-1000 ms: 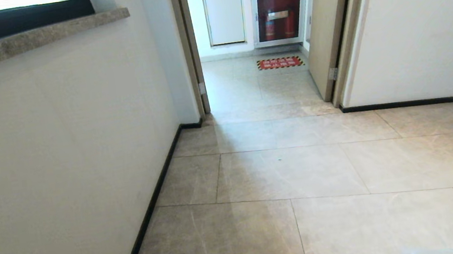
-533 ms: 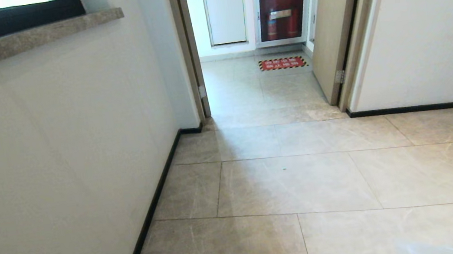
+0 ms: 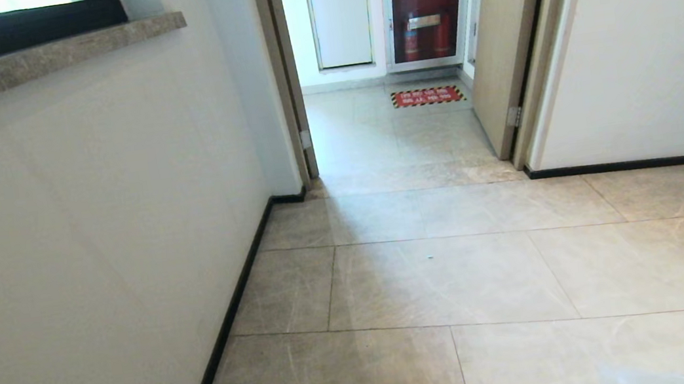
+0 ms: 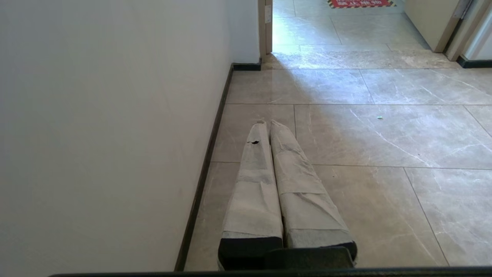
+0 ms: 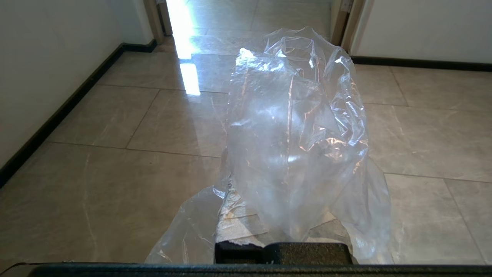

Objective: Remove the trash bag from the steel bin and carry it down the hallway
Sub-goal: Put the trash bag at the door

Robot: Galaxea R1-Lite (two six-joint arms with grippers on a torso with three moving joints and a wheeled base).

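The trash bag point(image 5: 296, 127), thin crinkly clear plastic, is draped over my right gripper point(image 5: 271, 130), which is shut on it. Both taped fingers show in part beneath the film. A pale edge of the bag point(image 3: 644, 377) shows at the bottom right of the head view. My left gripper point(image 4: 267, 123) is shut and empty, held over the floor next to the left wall. The hallway floor point(image 3: 445, 271) of glossy grey-beige tiles runs ahead. The steel bin is out of view.
A white wall point(image 3: 92, 251) with a black baseboard and a stone window sill point(image 3: 34, 60) stands close on the left. Ahead is a doorway point(image 3: 387, 133) with an open tan door point(image 3: 498, 46), a red floor sign point(image 3: 427, 96) and a fire cabinet point(image 3: 424, 16).
The whole head view shifted as the camera moved towards the doorway, then held nearly still. The bag's edge stayed in the bottom right corner.
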